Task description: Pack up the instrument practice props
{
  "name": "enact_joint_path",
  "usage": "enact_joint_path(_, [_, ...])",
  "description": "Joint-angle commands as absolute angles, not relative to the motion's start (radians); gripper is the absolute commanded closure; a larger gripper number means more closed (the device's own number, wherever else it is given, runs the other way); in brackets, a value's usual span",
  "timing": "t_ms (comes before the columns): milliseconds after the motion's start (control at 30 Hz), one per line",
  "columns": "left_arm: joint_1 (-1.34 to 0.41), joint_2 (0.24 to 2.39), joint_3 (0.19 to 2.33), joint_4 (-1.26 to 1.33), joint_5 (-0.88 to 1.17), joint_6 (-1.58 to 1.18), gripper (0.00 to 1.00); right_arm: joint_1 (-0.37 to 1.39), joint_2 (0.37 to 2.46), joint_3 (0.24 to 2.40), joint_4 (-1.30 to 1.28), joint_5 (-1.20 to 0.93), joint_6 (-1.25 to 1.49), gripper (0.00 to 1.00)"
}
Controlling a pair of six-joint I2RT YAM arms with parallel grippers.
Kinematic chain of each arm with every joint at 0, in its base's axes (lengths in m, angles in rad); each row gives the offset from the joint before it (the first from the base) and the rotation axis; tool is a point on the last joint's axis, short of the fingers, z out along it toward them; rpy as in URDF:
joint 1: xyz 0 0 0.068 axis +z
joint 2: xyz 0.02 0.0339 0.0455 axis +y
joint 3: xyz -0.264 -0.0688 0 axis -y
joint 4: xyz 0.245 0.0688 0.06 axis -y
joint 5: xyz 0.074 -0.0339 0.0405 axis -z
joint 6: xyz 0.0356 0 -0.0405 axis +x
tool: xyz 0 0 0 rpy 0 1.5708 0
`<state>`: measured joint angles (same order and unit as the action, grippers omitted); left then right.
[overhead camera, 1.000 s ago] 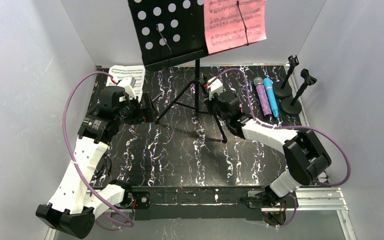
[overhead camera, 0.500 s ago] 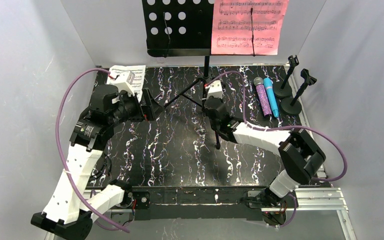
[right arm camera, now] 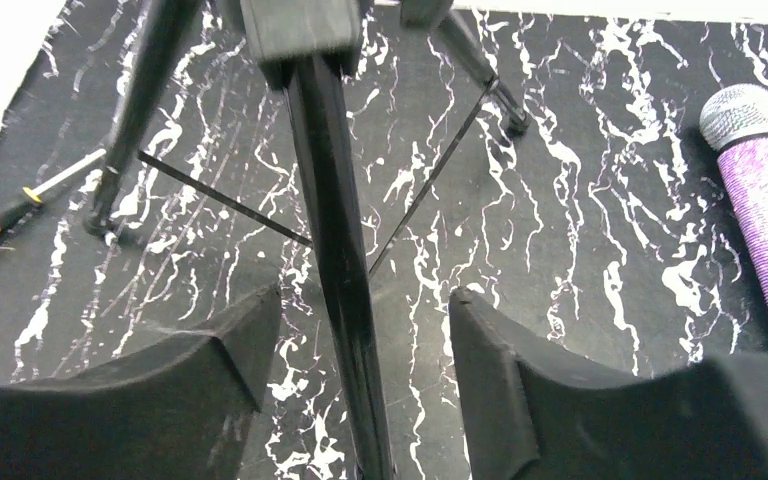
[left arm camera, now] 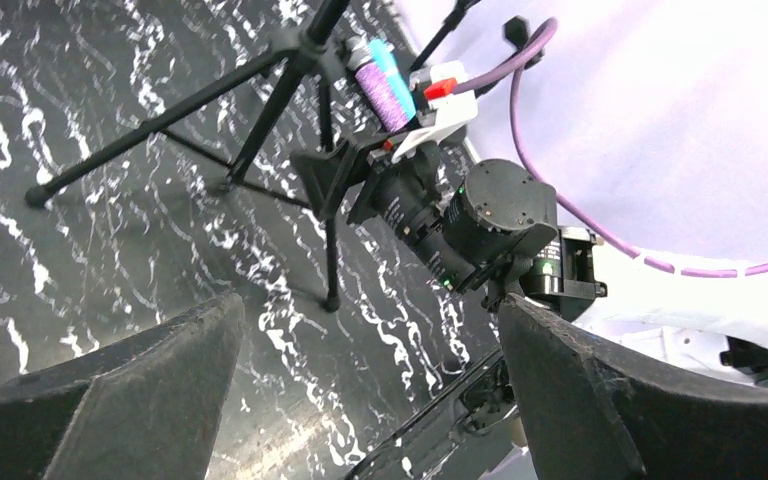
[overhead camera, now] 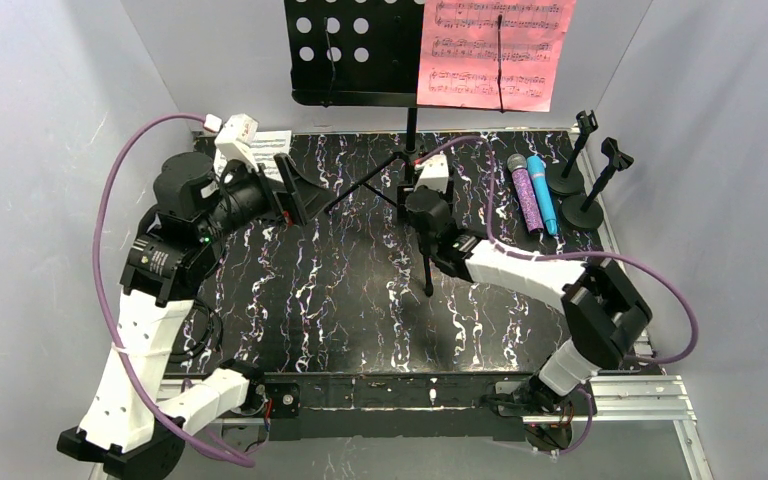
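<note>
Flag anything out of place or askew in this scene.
The pink music sheet hangs mostly over the right half of the music stand's perforated plate, off-centre. The open right hand straddles a tripod leg without touching it. Nothing spilled or broken.

The pink music sheet [overhead camera: 490, 50] hangs upright at the top of the frame, right of centre, its printed staves facing out and a thin dark strip down its middle. The white music sheet [overhead camera: 274, 142] lies flat at the upper left, mostly hidden. At the upper right the purple glitter microphone [overhead camera: 527, 200], grey-headed, and the blue microphone [overhead camera: 543, 195] lie flat side by side, heads toward the top. Just right of them stand the upper mic holder [overhead camera: 565, 183] and the lower mic holder [overhead camera: 584, 213], both black, each a round base with a slim stem and clip.
</note>
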<state>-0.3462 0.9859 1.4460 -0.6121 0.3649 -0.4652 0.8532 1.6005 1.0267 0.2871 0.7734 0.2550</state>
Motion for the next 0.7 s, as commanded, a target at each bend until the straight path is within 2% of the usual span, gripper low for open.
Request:
enact_joint_path(0, [-0.355, 0.998, 1.539, -0.545, 0.453, -0.491, 0.04, 0.852, 1.451, 1.049, 0.248, 0.76, 0.255, 0.24])
enact_joint_path(100, [-0.36, 1.032, 1.603, -0.531, 0.47, -0.513, 0.04, 0.852, 1.367, 1.039, 0.139, 0.742, 0.206, 0.1])
enact_joint_path(200, [-0.371, 1.088, 1.674, -0.52, 0.477, -0.533, 0.05, 0.852, 1.262, 1.011, 0.073, 0.7, 0.147, 0.02])
enact_joint_path(333, [-0.417, 1.168, 1.785, -0.495, 0.451, -0.549, 0.06, 0.851, 1.118, 1.003, -0.05, 0.69, 0.106, 0.01])
enact_joint_path(433, [-0.466, 1.242, 1.87, -0.492, 0.417, -0.534, 0.06, 0.851, 1.047, 1.076, -0.187, 0.681, 0.077, 0.01])
enact_joint_path(667, [-0.547, 1.411, 2.104, -0.492, 0.325, -0.479, 0.06, 0.851, 1.023, 1.399, -0.545, 0.662, 0.004, 0.01])
